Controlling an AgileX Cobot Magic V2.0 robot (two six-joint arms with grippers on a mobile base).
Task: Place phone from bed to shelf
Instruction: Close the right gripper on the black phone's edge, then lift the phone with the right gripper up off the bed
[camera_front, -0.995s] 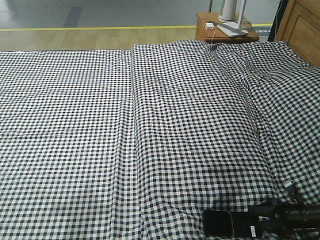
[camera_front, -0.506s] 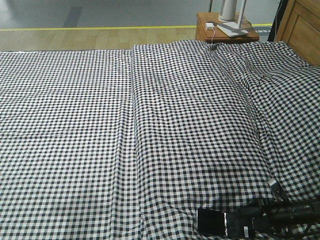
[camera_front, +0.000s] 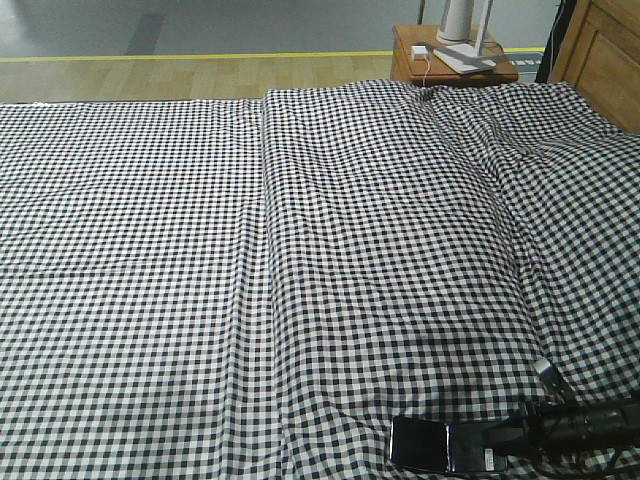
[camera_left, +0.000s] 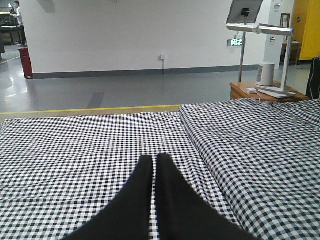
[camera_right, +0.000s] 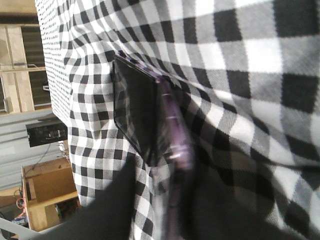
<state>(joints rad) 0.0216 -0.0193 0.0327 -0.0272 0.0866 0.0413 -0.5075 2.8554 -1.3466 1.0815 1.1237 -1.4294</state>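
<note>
The phone (camera_front: 440, 445), a glossy black slab, lies flat on the checked bed (camera_front: 150, 250) at the bottom right. My right gripper (camera_front: 512, 440) reaches in from the right at the phone's end. In the right wrist view the phone (camera_right: 135, 110) shows its pinkish edge between the gripper's (camera_right: 167, 165) two dark fingers. One finger lies along that edge, and checked cloth shows between the other finger and the phone. My left gripper (camera_left: 152, 159) hovers over the bed (camera_left: 75, 135) with its fingers together and nothing in them. A pale wood-board unit (camera_right: 45, 192), possibly the shelf, shows beyond the bed.
An orange-brown nightstand (camera_front: 410, 55) with a white lamp base (camera_front: 465, 50) and a charger stands past the bed's far edge. A brown wooden headboard (camera_front: 605, 60) rises at the top right. A raised fold (camera_front: 268, 250) runs down the sheet.
The phone has slid a little to the left across the sheet, with my right gripper following it. The left arm has not moved.
</note>
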